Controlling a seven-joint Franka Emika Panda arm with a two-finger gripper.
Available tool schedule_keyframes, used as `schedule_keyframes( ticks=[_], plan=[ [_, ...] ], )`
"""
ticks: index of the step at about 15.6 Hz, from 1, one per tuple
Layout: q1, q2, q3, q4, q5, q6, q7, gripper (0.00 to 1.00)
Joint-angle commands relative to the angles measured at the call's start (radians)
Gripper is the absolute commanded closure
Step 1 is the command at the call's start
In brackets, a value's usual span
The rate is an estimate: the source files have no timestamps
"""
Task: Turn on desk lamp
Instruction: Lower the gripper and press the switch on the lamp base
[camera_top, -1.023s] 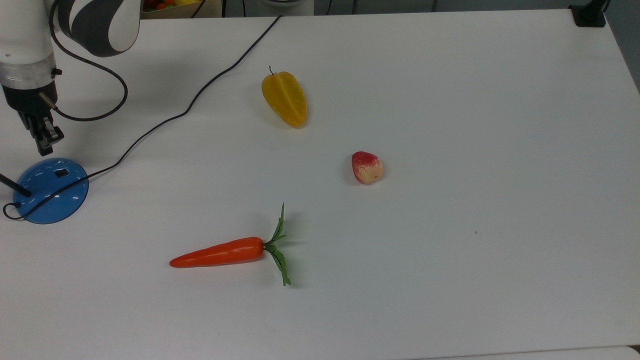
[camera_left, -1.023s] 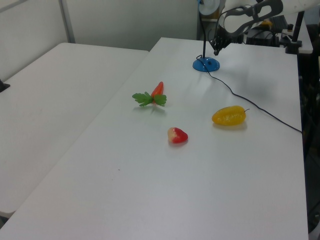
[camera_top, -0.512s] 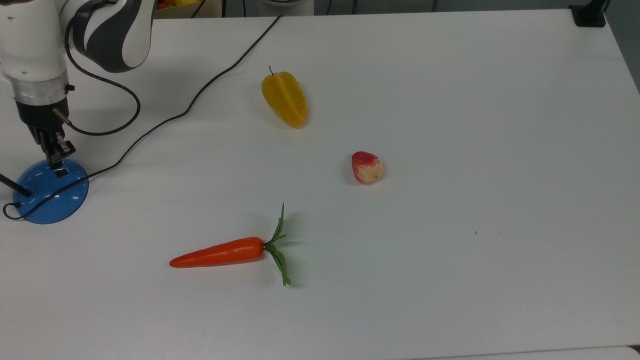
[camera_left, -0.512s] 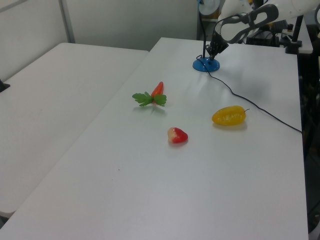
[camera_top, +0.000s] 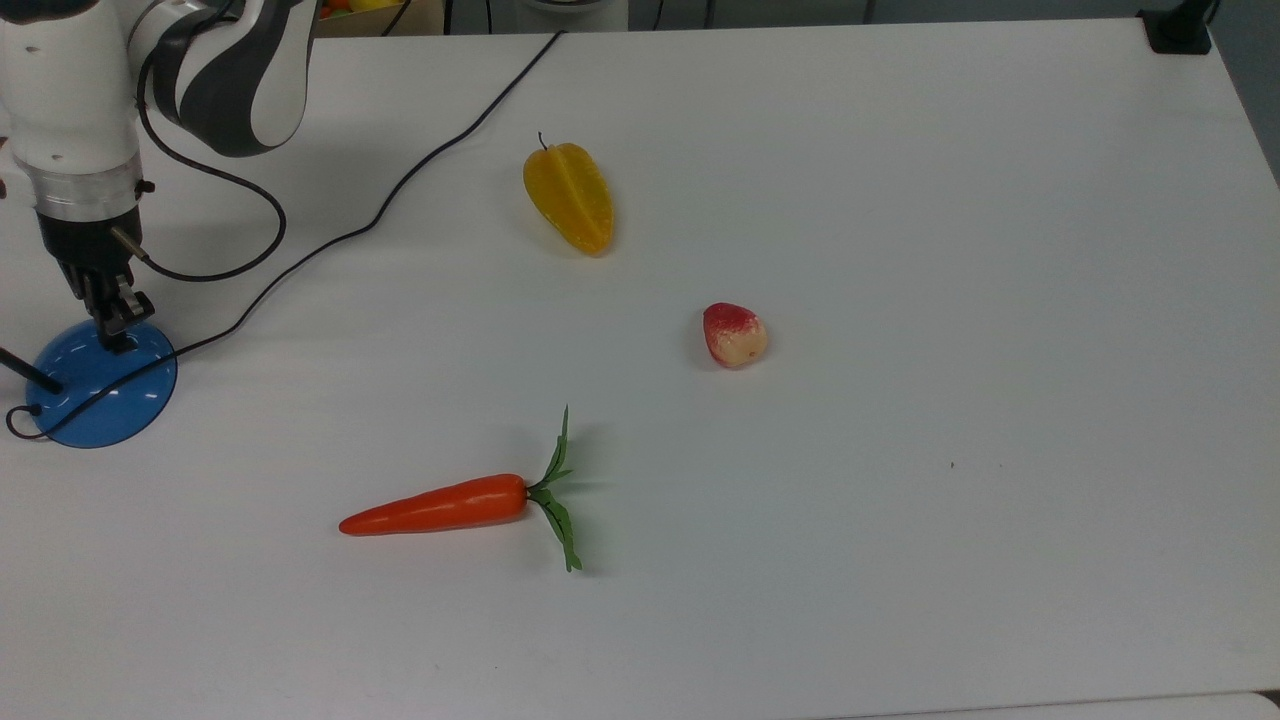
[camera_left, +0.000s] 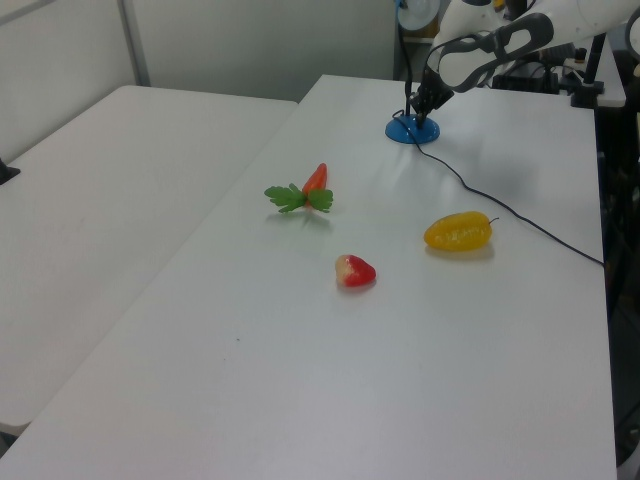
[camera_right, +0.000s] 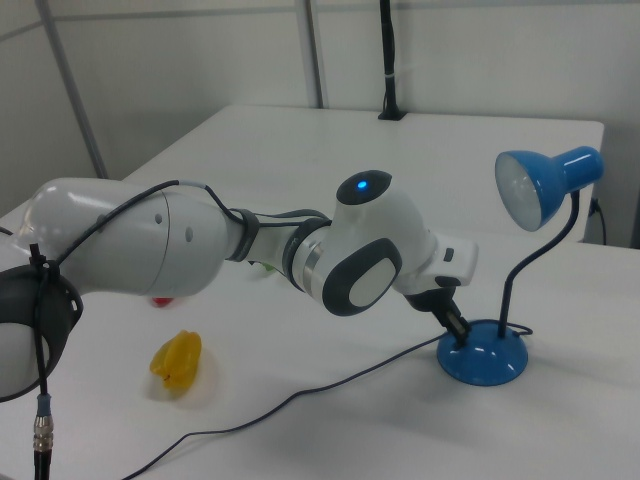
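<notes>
The desk lamp's glossy blue dome base (camera_top: 100, 390) sits at the top view's far left, with its black cord (camera_top: 400, 185) trailing toward the table's far edge. My gripper (camera_top: 119, 334) is shut, and its tip presses down on the base's upper side where the small black switch lies, hiding it. In the left view the gripper (camera_left: 420, 113) meets the base (camera_left: 411, 131) at the table's far end. In the right view the gripper (camera_right: 461, 337) touches the base (camera_right: 485, 360), while the thin black stem (camera_right: 528, 262) curves up to the blue shade (camera_right: 545, 184).
A yellow star fruit (camera_top: 568, 197), a red and cream fruit (camera_top: 734, 335) and an orange carrot (camera_top: 440, 508) with green leaves lie on the white table (camera_top: 950, 300). The arm's own cable (camera_top: 235, 255) loops just beside the lamp base.
My gripper has come down and toward the top view's right, from just beyond the base's rim onto the base. Its tip now covers the black switch that showed one second ago.
</notes>
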Motion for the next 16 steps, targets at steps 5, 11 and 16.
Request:
schedule_keyframes(
  ticks=[5,11,16],
  plan=[
    [0.020,0.035,-0.005,0.017,-0.002,0.057,0.013,1.00],
    [0.020,0.041,-0.005,0.017,-0.002,0.059,0.011,1.00],
    [0.018,0.053,-0.005,0.032,-0.002,0.059,0.013,1.00]
  ],
)
